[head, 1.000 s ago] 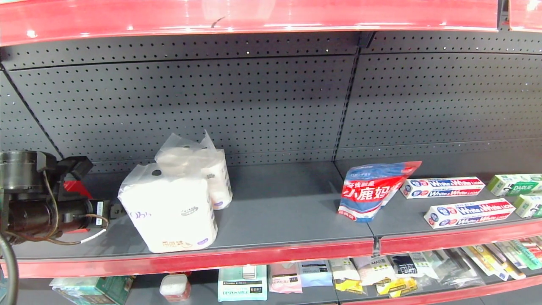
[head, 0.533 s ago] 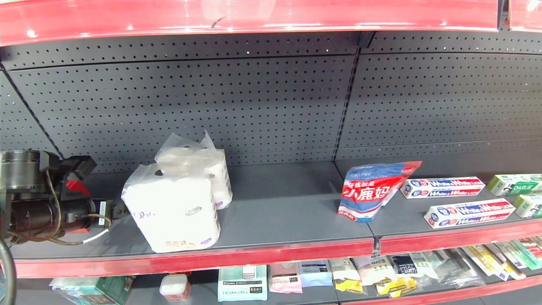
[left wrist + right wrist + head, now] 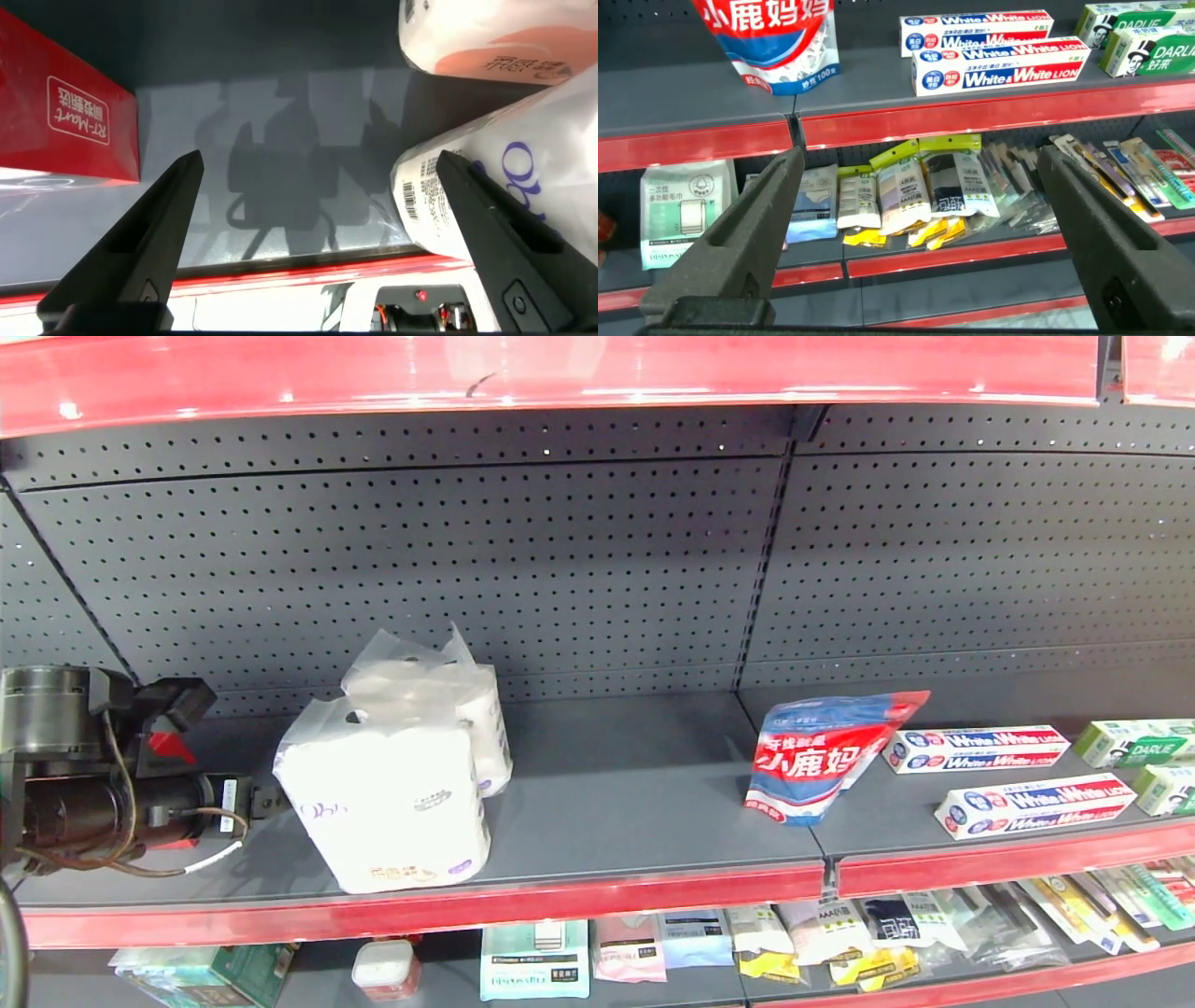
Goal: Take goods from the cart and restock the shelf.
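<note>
Nudging the front pack to the right is being judged as the step in hand. Left gripper is being shown with jaws spread wide, nothing clamped between them, low over the shelf near its front lip. Front roll pack is sitting on the shelf against one finger. Next move is being judged as a slight further push of the pack to the right, with care taken not to drag the loose wrap, then a trip to the cart for more goods. Pack is being seen as white rolls in clear film, with a bunched top flap and a punched hole, standing upright and slightly turned; likely light and squashy. On the gripper's other side, a red box is lying near. Beyond the front pack, a second roll pack is standing against it. Right gripper is likewise being shown spread and empty, facing the shelf edge below a pouch; toothpaste boxes are lying farther along.
</note>
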Tool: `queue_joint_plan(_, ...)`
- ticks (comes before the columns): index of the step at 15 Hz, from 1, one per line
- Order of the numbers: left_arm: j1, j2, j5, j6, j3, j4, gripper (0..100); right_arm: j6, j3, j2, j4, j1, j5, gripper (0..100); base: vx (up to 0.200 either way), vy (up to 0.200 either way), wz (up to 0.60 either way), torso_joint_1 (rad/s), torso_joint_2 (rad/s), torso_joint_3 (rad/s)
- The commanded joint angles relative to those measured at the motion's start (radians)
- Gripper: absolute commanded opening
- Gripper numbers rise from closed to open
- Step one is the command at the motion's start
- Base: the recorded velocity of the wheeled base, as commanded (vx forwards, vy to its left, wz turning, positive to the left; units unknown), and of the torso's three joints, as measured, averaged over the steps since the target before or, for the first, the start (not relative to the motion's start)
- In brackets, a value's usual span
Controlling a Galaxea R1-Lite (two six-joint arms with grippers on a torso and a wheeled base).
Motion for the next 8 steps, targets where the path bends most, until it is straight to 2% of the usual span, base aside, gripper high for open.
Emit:
queue_joint_plan(1,-0.001,-0.003,0.000,0.000,0.001,0.000,100,-0.001,0.000,0.002,0.000,0.000,0.000,100,0.000,0.000,0.00,0.000,0.00,0.000)
queue_joint_plan(8,-0.021,-0.008,0.001,-0.005,0.006,0.000,100,-0.001,0.000,0.002,0.000,0.000,0.000,100,0.000,0.000,0.00,0.000,0.00,0.000)
